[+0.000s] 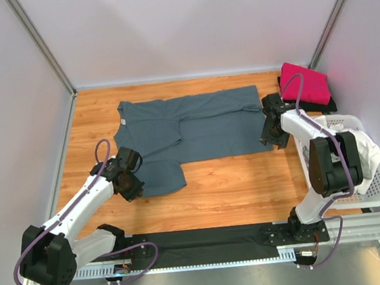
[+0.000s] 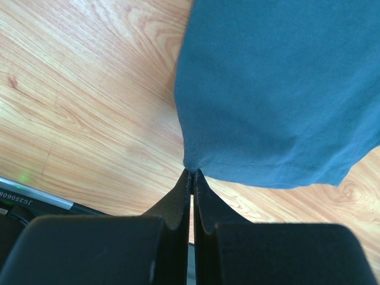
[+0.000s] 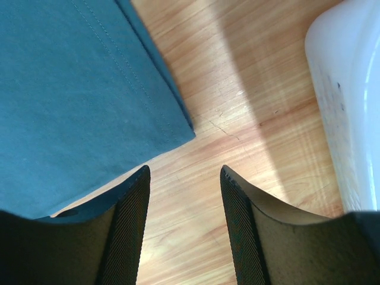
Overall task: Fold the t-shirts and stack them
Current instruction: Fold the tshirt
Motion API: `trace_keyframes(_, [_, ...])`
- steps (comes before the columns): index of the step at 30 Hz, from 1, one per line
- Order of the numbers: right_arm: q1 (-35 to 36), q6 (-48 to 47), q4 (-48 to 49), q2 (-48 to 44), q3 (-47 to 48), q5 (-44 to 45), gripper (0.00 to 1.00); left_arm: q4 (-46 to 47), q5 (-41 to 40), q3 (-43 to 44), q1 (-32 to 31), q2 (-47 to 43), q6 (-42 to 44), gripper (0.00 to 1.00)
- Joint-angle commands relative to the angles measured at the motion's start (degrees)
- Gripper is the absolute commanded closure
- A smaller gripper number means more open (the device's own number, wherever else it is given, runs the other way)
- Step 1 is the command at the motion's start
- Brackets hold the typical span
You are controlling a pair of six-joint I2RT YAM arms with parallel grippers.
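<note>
Your left claw (image 2: 192, 174) is sitting low over the near left of the table (image 1: 235, 185), with its jaws pressed together. Its tips are touching the near corner of the blue-grey shirt's (image 1: 202, 131) sleeve (image 2: 279, 89). I cannot tell whether any cloth is being pinched between them. That sleeve is lying flat on the wood and pointing toward you, out from the body of the shirt.

Over on the right, the basket (image 1: 379, 194) is standing at the table's right edge, just beside your right arm. A white cloth (image 1: 367, 147) is lying in it, reaching its right rim.

A little farther in, your right claw (image 3: 184, 172) is hanging at the near right corner of the blue-grey shirt's hem. Its jaws are standing apart and gripping nothing. In the right wrist view one finger (image 3: 127, 231) is covering the shirt's edge while the other is hovering over bare wood. The hem corner is ending just ahead of the gap between them. The basket's white wall is showing at the right of that view.

The blue-grey shirt is lying spread across the middle of the table, with its collar facing left and its hem facing right.

In the far right corner, a pink shirt (image 1: 304, 81) is lying folded on top of a black shirt (image 1: 330, 105), just beyond the right claw.
</note>
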Motion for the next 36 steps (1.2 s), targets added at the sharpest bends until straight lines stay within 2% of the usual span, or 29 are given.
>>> trace_keyframes(1, [0.0,-1.6,0.8,-1.0,1.0,-0.2,0.47,0.0,-1.4,2.0,0.0,-1.1,1.0,1.00])
trace_keyframes(3, [0.1,-3.1,2.2,-0.2,0.2,-3.7,0.48,-0.3,-1.7,1.8,0.0,-1.7,1.0,1.00])
trace_keyframes(10, [0.2,-1.4,3.0,2.8,-0.5,-7.7,0.49,-1.7,-2.6,1.2,0.0,-3.7,-0.1,1.00])
trace_keyframes(15, [0.1,0.4,1.4,4.4,-0.5,-4.4,0.52,-1.6,-2.5,1.1,0.1,-3.8,-0.3,1.00])
trace_keyframes(27, [-0.7,-0.1,6.6,6.0,-1.9,1.1,0.56,-2.2,-2.9,1.4,0.1,-3.7,-0.2,1.00])
trace_keyframes(36, [-0.9,0.9,8.6,1.5,-2.2,0.7,0.58,-1.6,-2.5,1.8,0.0,-3.0,0.0,1.00])
